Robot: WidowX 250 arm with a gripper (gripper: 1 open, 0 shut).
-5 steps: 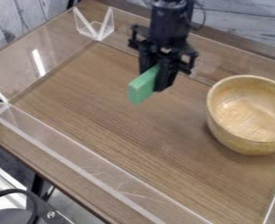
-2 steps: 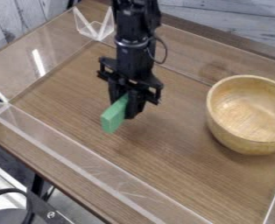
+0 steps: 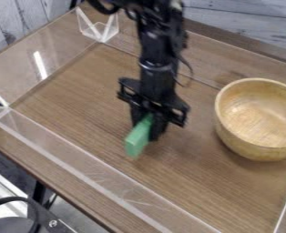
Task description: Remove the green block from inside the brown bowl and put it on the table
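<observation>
Fingers (image 3: 147, 126) point straight down over the middle of the surface (image 3: 73, 100), closed tight on the upper end of the green block (image 3: 138, 138). I see the block hanging tilted, its lower end pointing toward the near-left and sitting at or just above the wood grain; I cannot tell whether it touches. I note the block is outside the brown bowl (image 3: 260, 116), which stands upright to the right, near the arm but apart from it, with nothing visible inside. I see low clear acrylic walls (image 3: 60, 155) edging the surface, and 1 clear corner bracket (image 3: 99, 27) at the far edge.
</observation>
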